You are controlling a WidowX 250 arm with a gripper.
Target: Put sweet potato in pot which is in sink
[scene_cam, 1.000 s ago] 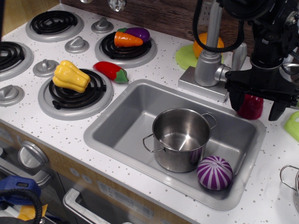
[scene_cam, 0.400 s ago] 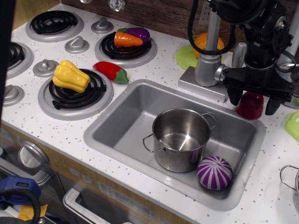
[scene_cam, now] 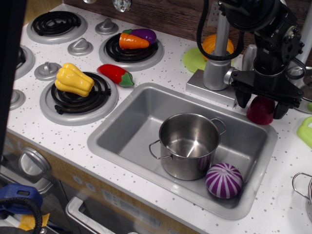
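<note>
sweet potato: glossy dark red lump, resting on the counter at the far right corner of the sink, directly below the gripper and between its two black fingers. upper part hidden behind the gripper body. fingers spread apart, one on each side of the lump (contact with it not discernible).

pot: shiny steel cylinder with two thin loop handles, standing upright inside the basin, below and left of the gripper, well apart from it. interior empty, reflections only.

striped ball: purple and white, lying in the basin just beside the pot at its near right, below and left of the gripper toward the front rim.

faucet: grey column on a square base, immediately left of the gripper. behind it, an orange item on a green plate, partly hidden.

further left of the gripper, across the white speckled counter: red pepper with green stem lying between two burners; yellow pepper on the near burner; orange carrot and purple eggplant together on the far burner.

lower right of the gripper, at the frame edge: wire handle of a second steel pot (body cut off).
</note>
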